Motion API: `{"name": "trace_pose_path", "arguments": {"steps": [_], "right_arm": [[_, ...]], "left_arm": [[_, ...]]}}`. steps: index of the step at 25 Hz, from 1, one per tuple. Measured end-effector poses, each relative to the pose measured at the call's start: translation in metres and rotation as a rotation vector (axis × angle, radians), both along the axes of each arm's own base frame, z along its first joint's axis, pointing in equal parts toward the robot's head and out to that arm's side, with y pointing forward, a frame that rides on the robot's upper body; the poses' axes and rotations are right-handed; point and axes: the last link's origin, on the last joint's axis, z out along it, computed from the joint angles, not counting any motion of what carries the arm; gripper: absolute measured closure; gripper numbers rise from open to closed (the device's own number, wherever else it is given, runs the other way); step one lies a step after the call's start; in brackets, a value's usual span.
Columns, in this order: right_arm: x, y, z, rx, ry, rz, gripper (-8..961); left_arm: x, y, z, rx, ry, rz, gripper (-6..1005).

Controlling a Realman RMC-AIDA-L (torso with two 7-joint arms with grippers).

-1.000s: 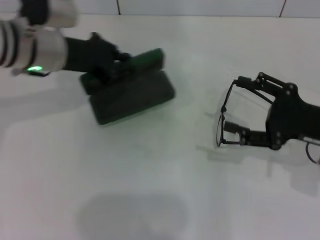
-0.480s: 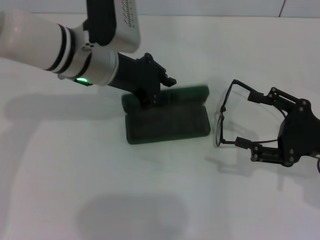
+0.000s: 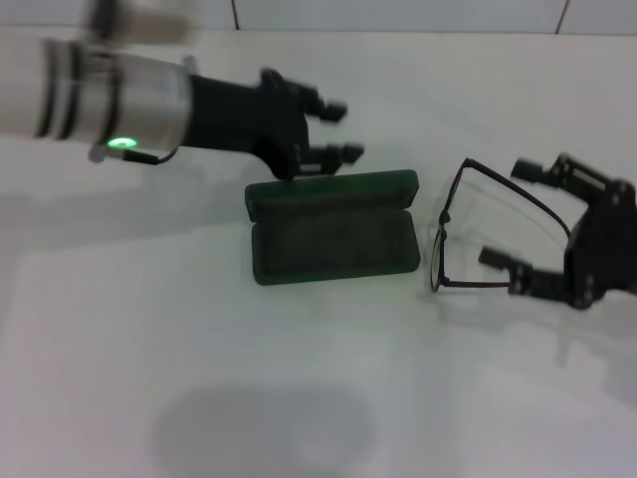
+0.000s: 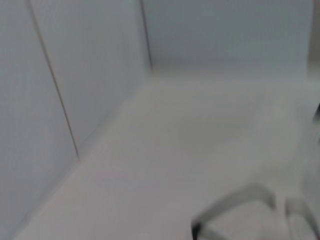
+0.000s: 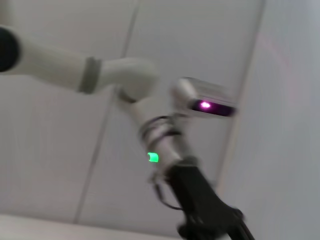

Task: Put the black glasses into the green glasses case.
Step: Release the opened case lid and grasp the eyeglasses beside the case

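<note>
Risk: black glasses [image 3: 468, 234] on table [image 3: 328, 378] just beside open green glasses case [image 3: 333, 237], right gripper [image 3: 518, 214] jaws wide above temples, left gripper [image 3: 338, 129] jaws apart behind lid; thin frame could slip or twist if pinched off-centre.

No text, label, brand name, number or sign can be read in any of the views. The open green glasses case [image 3: 333, 232] shows only its dark lining and green rim, with no lettering visible. The white sleeve of the left arm [image 3: 90, 95] carries dark rings and a green light, but no writing. In the right wrist view, the same arm [image 5: 165, 145] shows a green light and a box with a purple light, neither of them marked with characters. The walls and the table [image 3: 318, 398] are plain.
</note>
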Motion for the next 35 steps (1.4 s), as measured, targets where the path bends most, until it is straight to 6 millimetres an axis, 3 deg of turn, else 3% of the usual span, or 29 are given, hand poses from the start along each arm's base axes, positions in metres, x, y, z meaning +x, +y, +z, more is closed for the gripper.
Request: {"name": "trace_pose_path", "arguments": {"steps": [3, 7, 12, 17, 23, 27, 35], "right_arm": [[-0.01, 0.016, 0.005, -0.014, 0.014, -0.039, 96], [-0.036, 0.044, 0.013, -0.11, -0.118, -0.022, 96], [-0.087, 0.079, 0.035, -0.252, -0.433, -0.097, 96], [-0.12, 0.109, 0.05, -0.264, -0.703, -0.242, 95], [-0.129, 0.118, 0.045, -0.234, -0.955, -0.23, 95], [-0.138, 0.114, 0.029, -0.22, -1.131, -0.111, 95], [-0.15, 0.112, 0.014, -0.133, -1.239, -0.011, 96]], "left_arm": [[-0.014, -0.017, 0.02, 0.07, -0.294, 0.048, 528], [-0.041, -0.042, 0.026, 0.12, -0.525, 0.105, 444], [-0.074, -0.066, 0.014, 0.143, -0.677, 0.203, 421], [-0.086, -0.081, 0.005, 0.134, -0.715, 0.211, 421], [-0.089, -0.084, 0.004, 0.14, -0.715, 0.213, 420], [-0.091, -0.084, 0.008, 0.146, -0.716, 0.22, 420], [-0.092, -0.083, 0.006, 0.116, -0.703, 0.235, 420]]}}
